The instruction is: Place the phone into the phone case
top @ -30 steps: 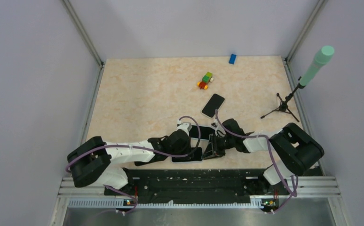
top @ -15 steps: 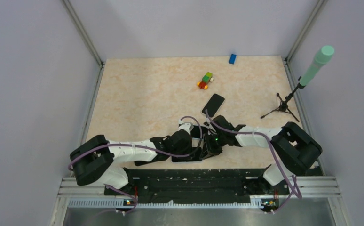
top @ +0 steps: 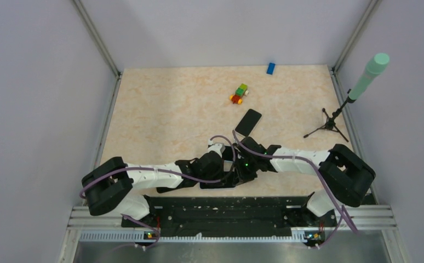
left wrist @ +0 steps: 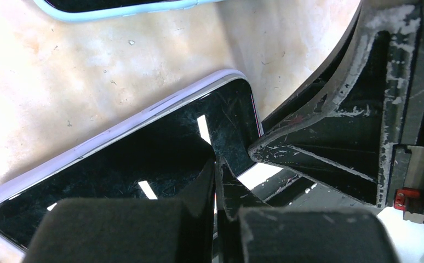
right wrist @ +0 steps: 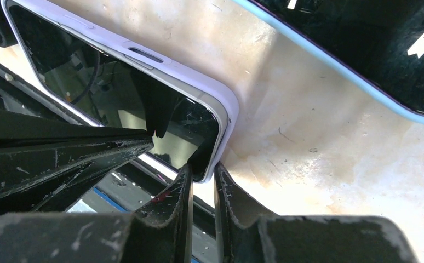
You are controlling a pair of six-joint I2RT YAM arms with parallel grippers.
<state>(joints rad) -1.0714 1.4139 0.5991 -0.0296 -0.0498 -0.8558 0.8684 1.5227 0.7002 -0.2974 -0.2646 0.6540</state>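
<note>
Two grippers at one corner, left gripper [left wrist: 215,161], right gripper [right wrist: 201,171], lilac-rimmed phone [left wrist: 144,153]

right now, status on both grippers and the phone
Left gripper shut, tips at the phone screen. Right gripper nearly closed at the white case corner, grip unclear. Blue-edged phone lies apart, not in the way.
</note>
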